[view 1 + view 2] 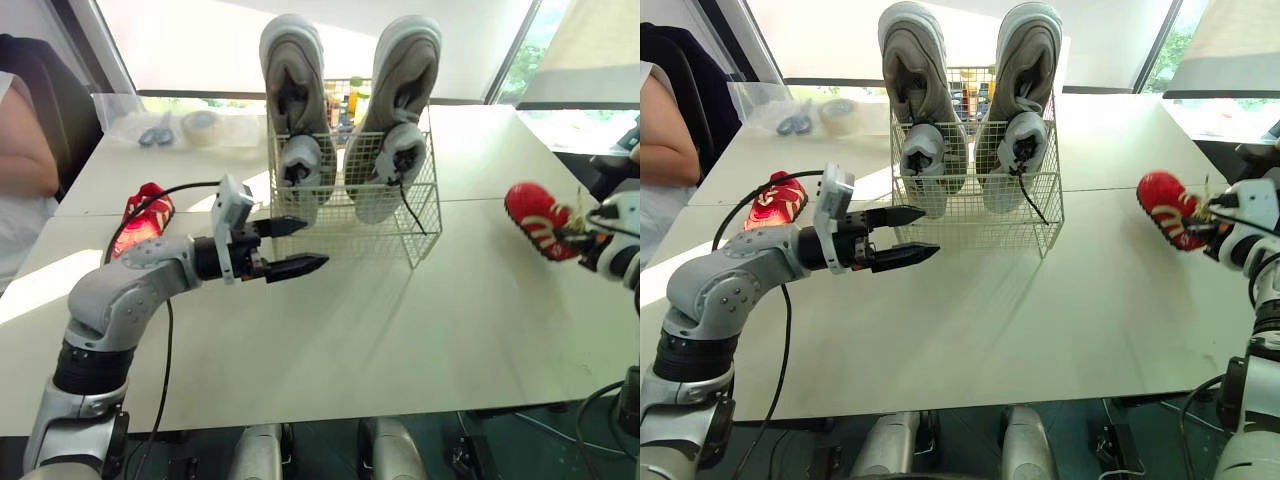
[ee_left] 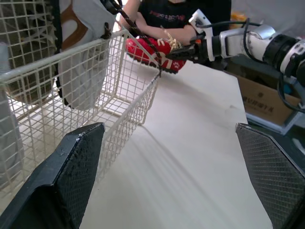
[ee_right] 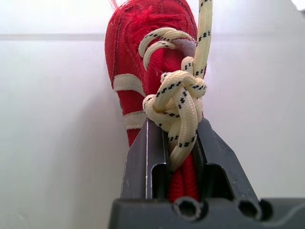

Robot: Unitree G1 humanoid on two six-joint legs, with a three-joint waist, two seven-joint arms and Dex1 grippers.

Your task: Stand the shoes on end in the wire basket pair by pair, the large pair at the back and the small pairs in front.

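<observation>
A white wire basket (image 1: pixel 420 215) stands on the table with two large grey shoes (image 1: pixel 290 90) upright at its back and two small grey shoes (image 1: pixel 305 170) in front of them. My left gripper (image 1: pixel 297 247) hovers open just in front of the basket's left side, holding nothing. One small red shoe (image 1: pixel 145 215) lies on the table to the left, behind my left arm. At the far right my right gripper (image 1: pixel 578 238) is shut on the other small red shoe (image 3: pixel 143 62), clamping it by its opening next to the cream laces (image 3: pixel 183 100), above the table.
A clear bag with scissors and a tape roll (image 1: pixel 200 125) lies at the back left of the white table (image 1: pixel 400 340). A person's arm (image 1: pixel 25 160) is at the left edge. Bottles (image 1: pixel 970 95) stand behind the basket.
</observation>
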